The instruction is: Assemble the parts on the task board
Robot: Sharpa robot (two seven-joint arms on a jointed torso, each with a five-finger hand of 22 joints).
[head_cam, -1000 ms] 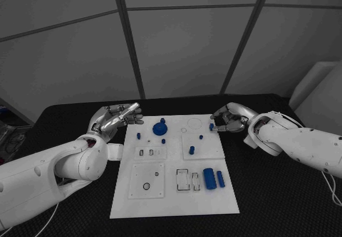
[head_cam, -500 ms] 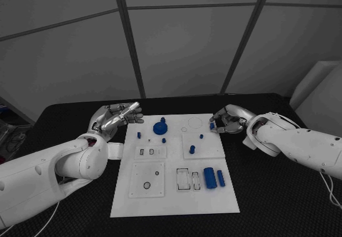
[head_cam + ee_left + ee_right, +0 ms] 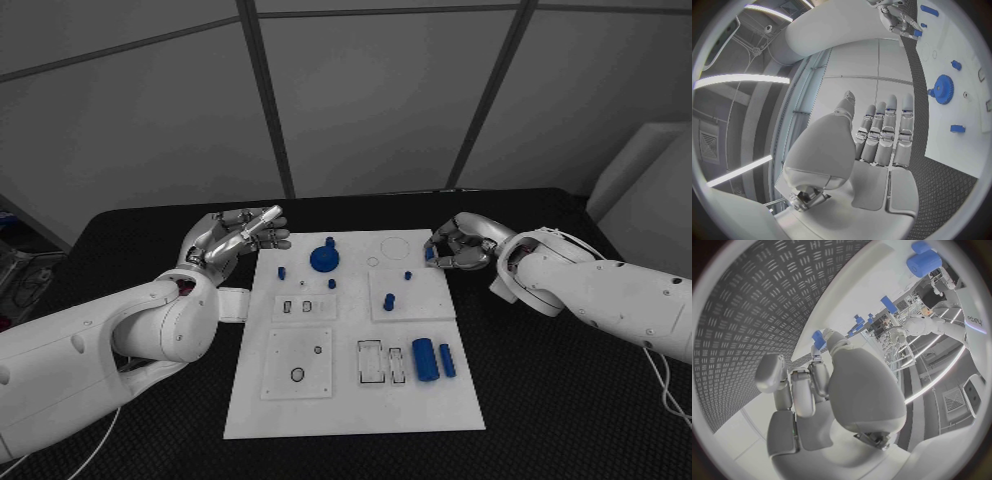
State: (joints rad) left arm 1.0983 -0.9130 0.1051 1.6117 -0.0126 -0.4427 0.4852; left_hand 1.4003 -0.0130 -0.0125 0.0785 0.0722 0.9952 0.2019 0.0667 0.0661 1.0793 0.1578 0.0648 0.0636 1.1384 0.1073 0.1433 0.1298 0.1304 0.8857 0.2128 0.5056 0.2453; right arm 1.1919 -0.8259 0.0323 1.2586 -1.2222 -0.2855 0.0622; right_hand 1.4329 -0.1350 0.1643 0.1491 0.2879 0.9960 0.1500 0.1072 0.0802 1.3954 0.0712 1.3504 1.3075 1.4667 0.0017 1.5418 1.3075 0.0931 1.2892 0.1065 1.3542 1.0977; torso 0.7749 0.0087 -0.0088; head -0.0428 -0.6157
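The white task board [image 3: 353,400] lies in the middle of the black table. On it are a blue gear [image 3: 325,260], several small blue pegs such as one [image 3: 388,301] on a raised tile, and a thick blue cylinder [image 3: 423,360] beside a thinner one [image 3: 447,361]. My right hand [image 3: 462,243] hovers at the board's far right edge and pinches a small blue piece [image 3: 431,256] [image 3: 819,338] at its fingertips. My left hand [image 3: 231,240] floats off the far left corner with straight fingers [image 3: 882,132] and holds nothing. The left wrist view also catches the gear [image 3: 943,89].
Clear raised tiles [image 3: 299,365] with holes and slots sit on the board's near half. Black table surface [image 3: 577,400] stretches to both sides of the board. Grey wall panels stand behind the table's far edge.
My right hand has barely moved with the small blue piece still in its fingertips. The left hand and the parts on the board have stayed put.
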